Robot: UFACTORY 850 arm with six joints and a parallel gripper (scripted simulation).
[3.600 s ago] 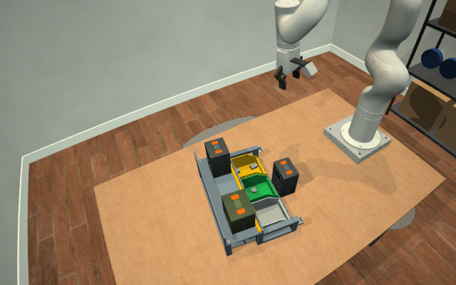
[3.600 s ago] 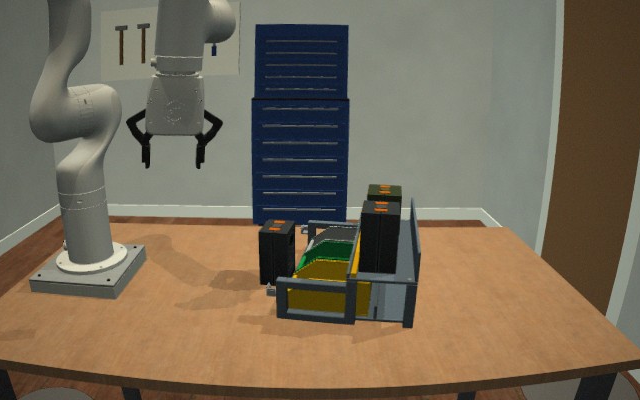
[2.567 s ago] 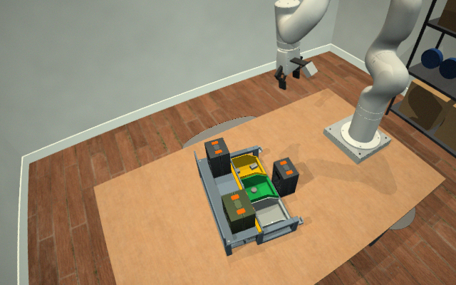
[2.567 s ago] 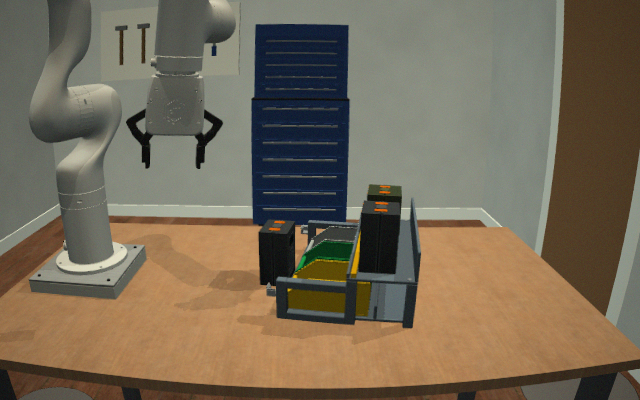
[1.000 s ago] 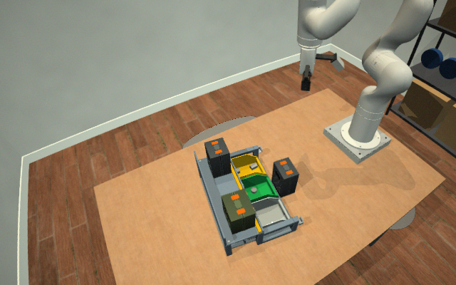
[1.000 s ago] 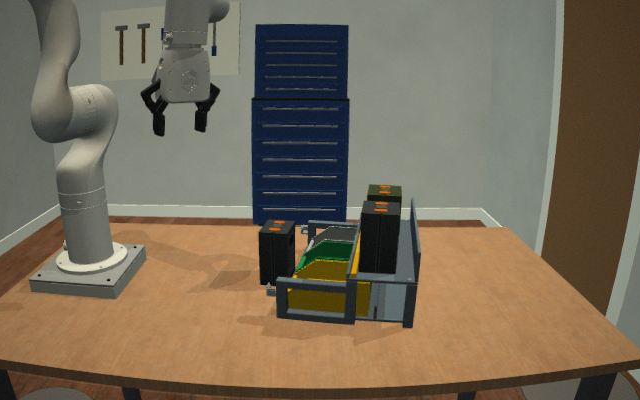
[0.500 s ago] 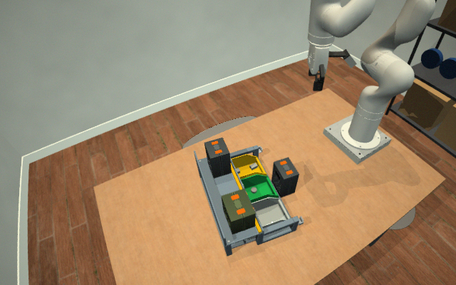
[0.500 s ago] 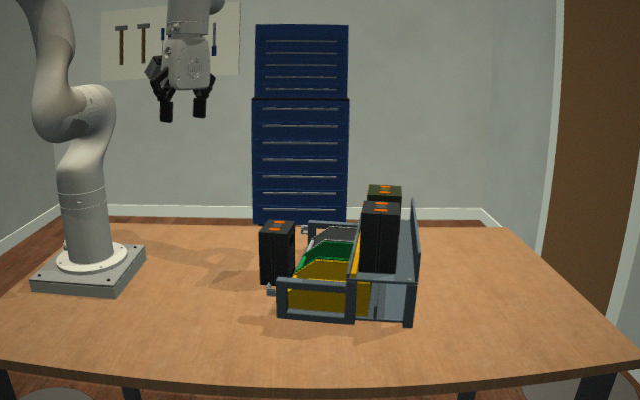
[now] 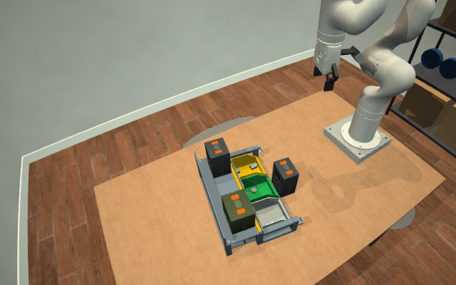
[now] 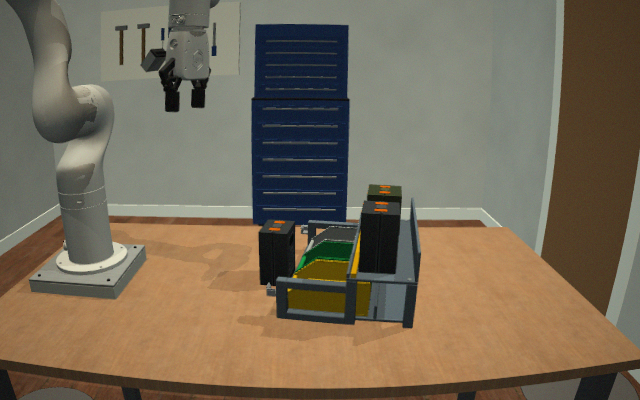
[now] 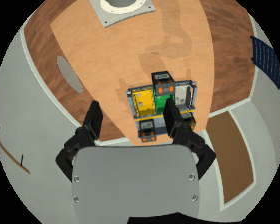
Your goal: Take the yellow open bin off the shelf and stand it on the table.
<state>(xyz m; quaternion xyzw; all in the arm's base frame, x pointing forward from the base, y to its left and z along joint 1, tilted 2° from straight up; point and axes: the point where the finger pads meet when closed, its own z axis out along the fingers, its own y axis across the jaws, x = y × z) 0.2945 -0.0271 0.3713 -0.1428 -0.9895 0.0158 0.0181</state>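
On the table top (image 9: 146, 214) (image 10: 215, 340) (image 11: 136, 45), nothing delivered. In the shelf (image 9: 208, 192) (image 10: 350, 300) (image 11: 163, 114), at one end beside the green bin (image 9: 265, 194) (image 10: 332, 250) (image 11: 161, 106): the yellow bin (image 9: 244, 170) (image 10: 317, 301) (image 11: 143, 102). Gripper (image 9: 323, 78) (image 10: 185, 99) (image 11: 132, 106) high, fingers apart, empty. Left: grasping, lifting out, setting down, releasing, withdrawing.

The yellow open bin (image 9: 247, 170) (image 10: 317, 302) (image 11: 143, 102) sits upright at the end of the shelf's row, beside the green bin, small grey parts inside.
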